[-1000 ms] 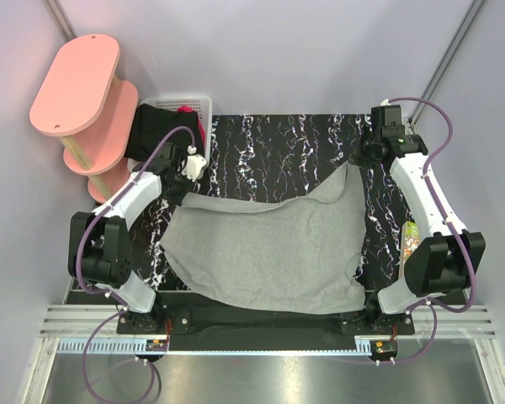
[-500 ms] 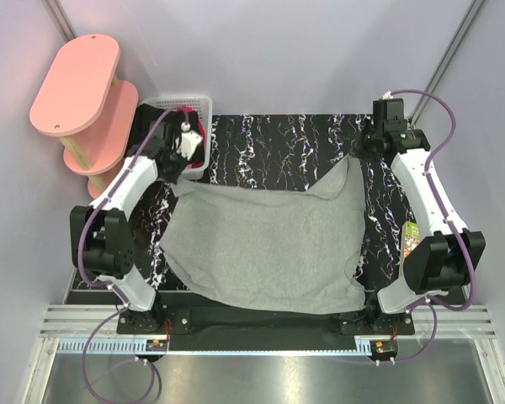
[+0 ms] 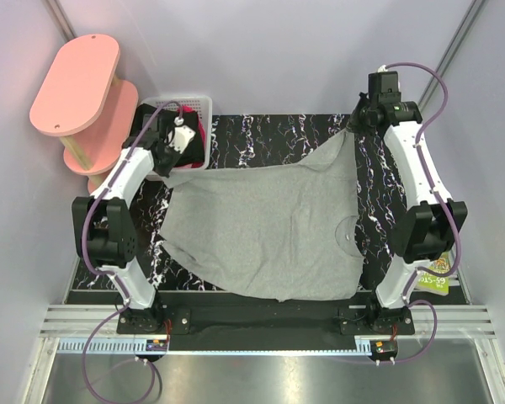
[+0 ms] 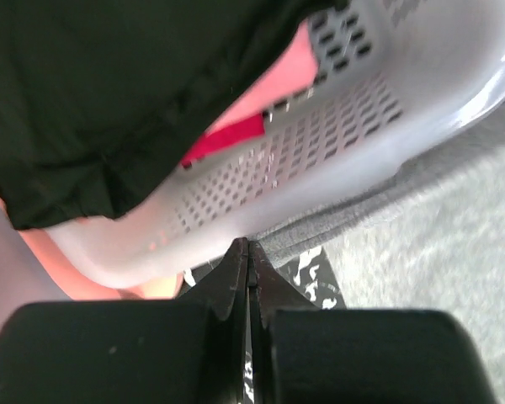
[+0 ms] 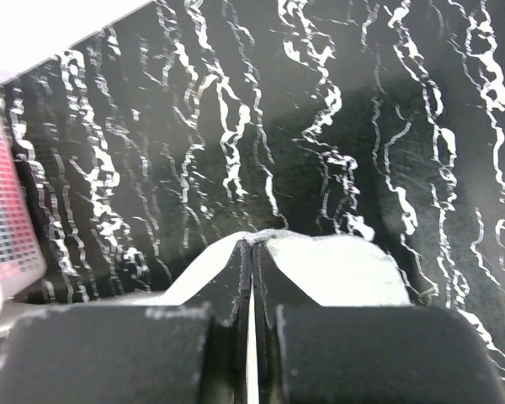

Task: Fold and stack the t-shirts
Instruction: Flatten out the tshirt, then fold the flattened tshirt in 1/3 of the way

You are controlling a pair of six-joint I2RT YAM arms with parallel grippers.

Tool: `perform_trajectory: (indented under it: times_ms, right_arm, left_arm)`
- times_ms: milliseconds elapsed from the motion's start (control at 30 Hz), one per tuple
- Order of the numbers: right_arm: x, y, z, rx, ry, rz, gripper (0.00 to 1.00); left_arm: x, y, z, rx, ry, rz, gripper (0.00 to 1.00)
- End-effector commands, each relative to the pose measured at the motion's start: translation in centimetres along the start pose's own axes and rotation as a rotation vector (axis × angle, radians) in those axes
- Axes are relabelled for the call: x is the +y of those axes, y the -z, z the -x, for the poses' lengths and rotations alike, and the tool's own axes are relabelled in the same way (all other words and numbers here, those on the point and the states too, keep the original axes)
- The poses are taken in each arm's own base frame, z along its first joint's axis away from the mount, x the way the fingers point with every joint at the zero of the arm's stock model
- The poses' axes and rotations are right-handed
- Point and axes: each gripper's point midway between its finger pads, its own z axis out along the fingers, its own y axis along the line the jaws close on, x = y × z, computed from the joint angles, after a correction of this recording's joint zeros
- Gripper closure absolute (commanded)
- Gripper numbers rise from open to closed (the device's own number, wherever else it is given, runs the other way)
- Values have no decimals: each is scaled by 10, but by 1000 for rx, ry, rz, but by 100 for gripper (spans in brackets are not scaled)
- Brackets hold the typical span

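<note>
The light grey t-shirt lies spread on the black marbled mat, its far edge pulled taut between both grippers. My left gripper is shut on the shirt's far left corner, right against the white lattice basket. In the left wrist view the shut jaws pinch the grey hem under the basket wall. The black garment and magenta cloth lie in the basket. My right gripper is shut on the shirt's far right corner.
A pink three-tier shelf stands at the far left beside the basket. A green packet lies by the right arm's base. Grey walls close in the back and both sides.
Both grippers moved toward the far side, dragging the shirt with them. Its far edge went from sagging to taut. The left gripper came up against the basket.
</note>
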Motion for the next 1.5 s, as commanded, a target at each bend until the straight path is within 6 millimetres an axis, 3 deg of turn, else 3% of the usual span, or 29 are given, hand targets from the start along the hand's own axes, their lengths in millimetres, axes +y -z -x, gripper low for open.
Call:
perform_trajectory:
  times_ms: [0,233,433,567,700,900,933,1033,1133,1200,1267,1400,1467]
  right_arm:
    - [-10,0,11,-21,32,-51,100]
    - [-19,6,-39,103,-4,-30,100]
    - [-35,34,-67,125,-1,-41,100]
    - [-34,60,-70,111,-4,-11,100]
    - [-33,79,-90,148,-14,33,100]
    - [-33,110,-149,249,-53,106,100]
    - [-35,110,-172,306,-54,109,100]
    - [-27,121,-217,411,-77,157,100]
    - [-2,139,-250,502,-72,264,100]
    - [10,155,-256,508,-55,311,100]
    - [-3,158,-258,478,-52,256,100]
    - [-45,144,-284,510,-29,72,100]
    - [-54,140,-289,507,-30,35,100]
  left_arm:
    - [18,11,-14,0,-4,47,100]
    - [15,15,-34,5,-5,38,100]
    - [5,11,-41,11,-2,10,100]
    - [3,15,-41,2,2,7,100]
    - [-5,24,-44,-21,-2,-13,100]
    - [-34,28,-71,-4,-19,-71,100]
    - [-39,31,-74,-10,-25,-81,100]
    - [-52,26,-91,16,-32,-101,100]
    - [-52,21,-97,33,-37,-93,100]
    - [-50,19,-96,40,-34,-92,100]
    - [-48,19,-90,30,-28,-90,100]
    - [-49,17,-85,26,-27,-99,100]
    - [-51,16,-87,31,-28,-102,100]
